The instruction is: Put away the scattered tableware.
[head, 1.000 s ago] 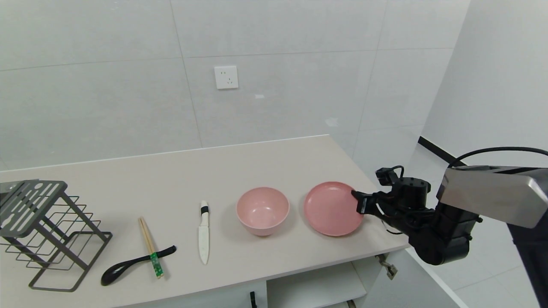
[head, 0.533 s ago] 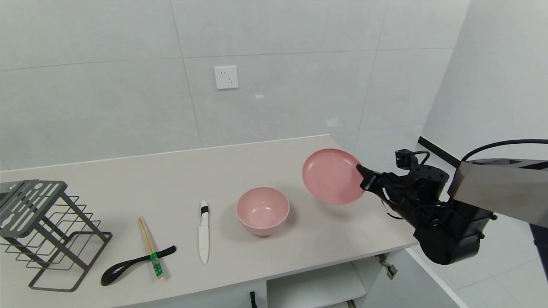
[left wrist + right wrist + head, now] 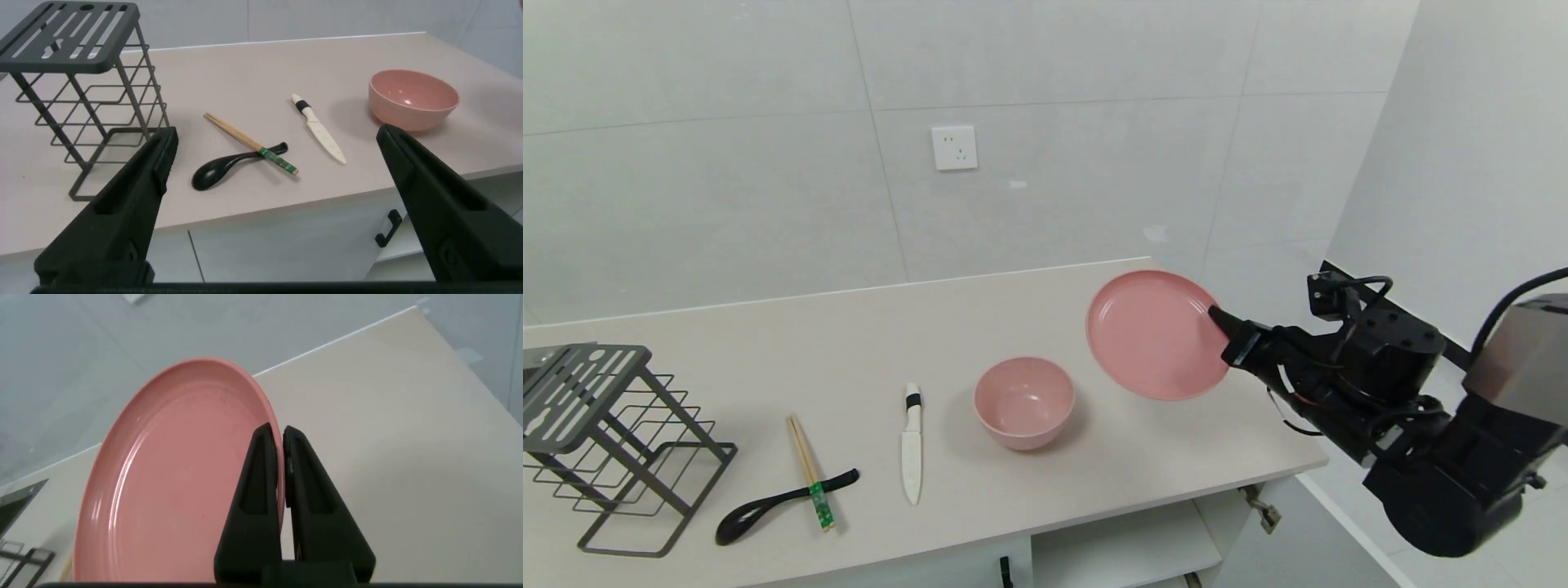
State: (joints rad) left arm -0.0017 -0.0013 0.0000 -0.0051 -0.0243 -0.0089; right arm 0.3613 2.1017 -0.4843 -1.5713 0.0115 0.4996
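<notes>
Pink plate (image 3: 1152,335) is clamped by its rim in the right gripper (image 3: 1217,316), tilted above the counter (image 3: 849,343); left gripper (image 3: 276,139) is spread wide.

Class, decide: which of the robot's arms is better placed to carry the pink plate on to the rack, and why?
Right. The right gripper is shut on the pink plate's rim, holding it tilted above the counter. The left gripper is open and empty.

Tilted pink plate (image 3: 1152,339) aloft, pink bowl (image 3: 1023,400) upright, white knife (image 3: 912,445), chopsticks (image 3: 807,469) crossing black spoon (image 3: 760,510), others on counter (image 3: 849,343)
</notes>
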